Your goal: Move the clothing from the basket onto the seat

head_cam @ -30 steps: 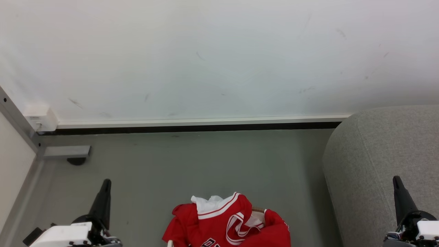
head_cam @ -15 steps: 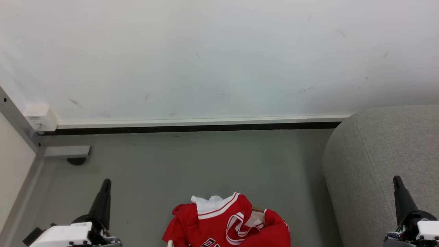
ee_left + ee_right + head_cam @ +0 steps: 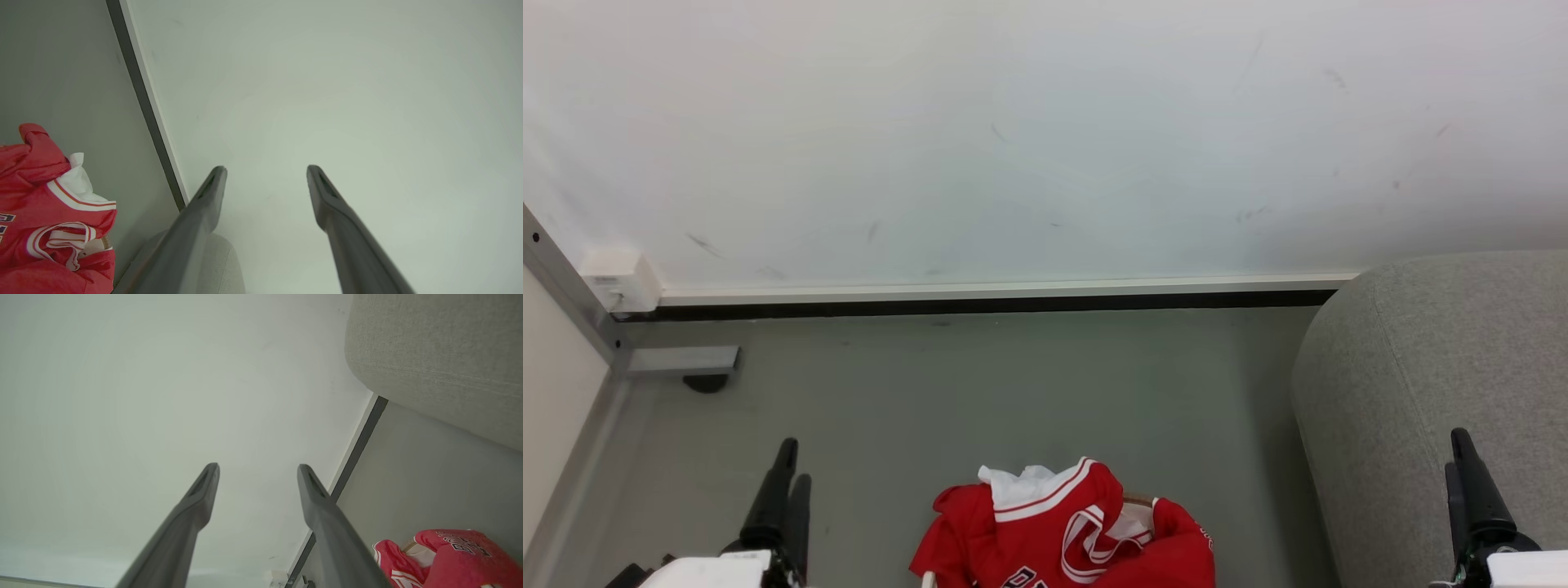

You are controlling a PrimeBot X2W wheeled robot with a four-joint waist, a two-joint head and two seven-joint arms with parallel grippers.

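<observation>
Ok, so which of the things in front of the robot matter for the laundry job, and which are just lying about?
For the job:
- red jerseys
- basket, mostly hidden beneath them
- grey sofa

Just there:
- white box on the wall
- grey metal bracket on the floor

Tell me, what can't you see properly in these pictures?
- the basket: in the head view it is nearly all buried under the red jerseys and cut by the bottom edge. Just a sliver of brown rim shows.
- How many jerseys: they are bundled together, so they can't be counted.
- Jersey lettering: cut by the bottom edge in the head view, only partly readable in the right wrist view.
- the sofa: it runs off the head view's right edge.
</observation>
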